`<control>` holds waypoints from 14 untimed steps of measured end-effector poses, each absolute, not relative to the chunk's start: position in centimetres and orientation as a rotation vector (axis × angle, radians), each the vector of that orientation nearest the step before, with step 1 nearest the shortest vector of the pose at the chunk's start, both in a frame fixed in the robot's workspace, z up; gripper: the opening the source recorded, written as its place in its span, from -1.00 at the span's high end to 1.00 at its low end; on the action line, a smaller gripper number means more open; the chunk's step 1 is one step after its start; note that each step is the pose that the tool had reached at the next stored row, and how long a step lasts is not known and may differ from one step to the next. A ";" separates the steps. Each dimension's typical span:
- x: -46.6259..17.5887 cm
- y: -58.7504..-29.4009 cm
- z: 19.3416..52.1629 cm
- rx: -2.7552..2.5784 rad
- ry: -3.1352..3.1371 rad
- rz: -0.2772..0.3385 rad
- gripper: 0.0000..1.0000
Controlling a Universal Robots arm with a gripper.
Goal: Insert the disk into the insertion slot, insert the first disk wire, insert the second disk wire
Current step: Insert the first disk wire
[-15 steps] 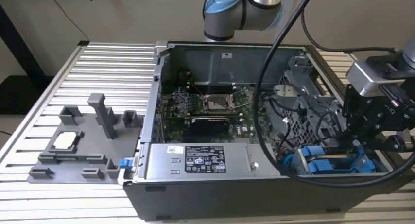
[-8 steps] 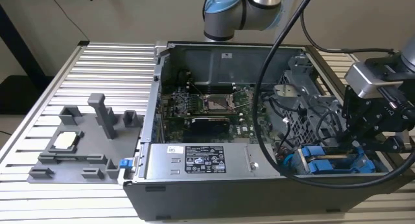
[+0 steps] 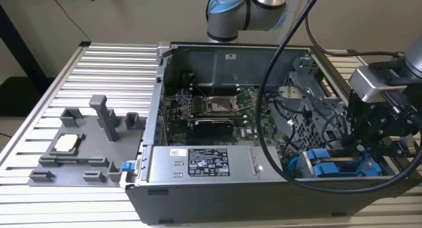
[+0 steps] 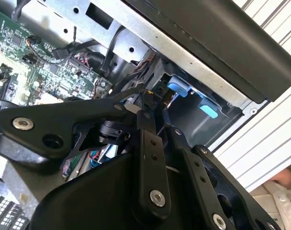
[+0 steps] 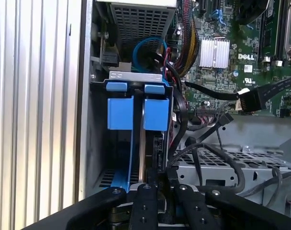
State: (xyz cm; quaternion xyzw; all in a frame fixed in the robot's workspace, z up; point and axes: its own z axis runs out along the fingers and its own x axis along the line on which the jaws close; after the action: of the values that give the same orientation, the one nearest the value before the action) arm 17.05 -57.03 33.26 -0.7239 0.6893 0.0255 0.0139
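Note:
The disk, in its blue carrier (image 5: 156,114), stands edge-on in the insertion slot (image 5: 98,139), a grey metal bay at the case's near corner on the exterior view's right. A second blue carrier (image 5: 120,113) sits beside it. Both carriers' tabs (image 3: 326,164) show in the exterior view. My gripper (image 3: 369,148) reaches down into that corner. Its black fingers (image 5: 145,201) are drawn close together on a small black wire connector (image 4: 149,95) right at the disk's end. Another flat black disk wire (image 5: 249,100) hangs loose over the motherboard.
The open black case (image 3: 264,198) lies on a slatted metal table (image 3: 99,65). A labelled grey power-supply box (image 3: 204,163), the motherboard (image 3: 211,107), a perforated grey cage (image 5: 222,163) and cable bundles (image 5: 176,120) crowd the inside. A grey fixture (image 3: 86,149) stands on the exterior view's left.

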 end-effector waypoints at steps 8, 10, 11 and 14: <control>17.0 -57.1 33.5 -2.254 2.146 0.080 0.46; 17.0 -57.1 34.0 -2.254 2.146 0.080 0.46; 17.0 -57.1 34.3 -2.254 2.146 0.080 0.46; 17.0 -57.1 35.4 -2.254 2.146 0.080 0.46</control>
State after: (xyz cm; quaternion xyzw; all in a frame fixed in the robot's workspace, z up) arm 17.04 -57.11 35.43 -0.7239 0.6893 0.0256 0.0139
